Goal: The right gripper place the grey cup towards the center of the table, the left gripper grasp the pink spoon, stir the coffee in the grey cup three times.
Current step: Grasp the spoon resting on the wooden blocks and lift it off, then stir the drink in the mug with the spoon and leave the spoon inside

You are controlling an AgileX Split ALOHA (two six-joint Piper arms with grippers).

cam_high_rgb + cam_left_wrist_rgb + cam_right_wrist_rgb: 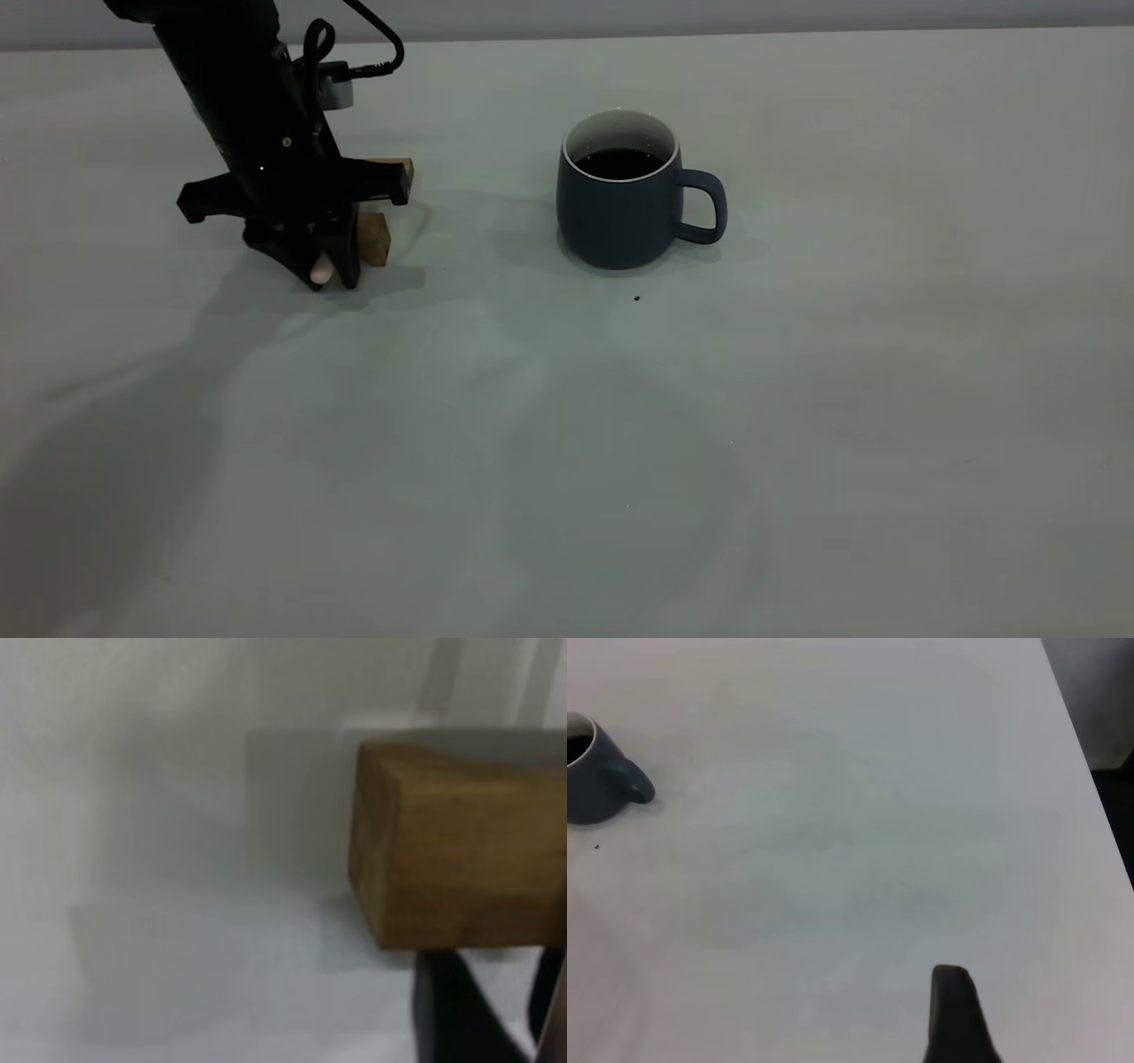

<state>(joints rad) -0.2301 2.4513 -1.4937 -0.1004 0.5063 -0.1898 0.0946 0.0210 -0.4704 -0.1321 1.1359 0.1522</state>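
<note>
Exterior view, front to back: bare table (567, 461) up close, tiny dark speck (637, 299) just ahead of grey cup (620, 199). Cup upright near table centre, handle toward the right side, coffee (618, 162) dark and well below the rim; looks parked there so the left arm can reach it for stirring, so placement step reads as done. Further left and about level with the cup, left gripper (321, 266) down at the surface, fingers pinched on the pale end of the pink spoon (321, 268); only that tip visible, rest of spoon hidden behind the fingers. Two brown wooden blocks (376, 237) right beside and behind the fingers, probably propping the spoon handle off the table so fingers can get under it. Left wrist view mostly bare table, one block (461, 850) close up at the right, dark finger (456, 1010) at its base, sliver of spoon visible at the lower right edge. Right gripper (954, 1014) off to the side, well clear of the cup (598, 780), only one finger tip showing, but gripper open. Likely next: lift spoon, carry over to cup.
</note>
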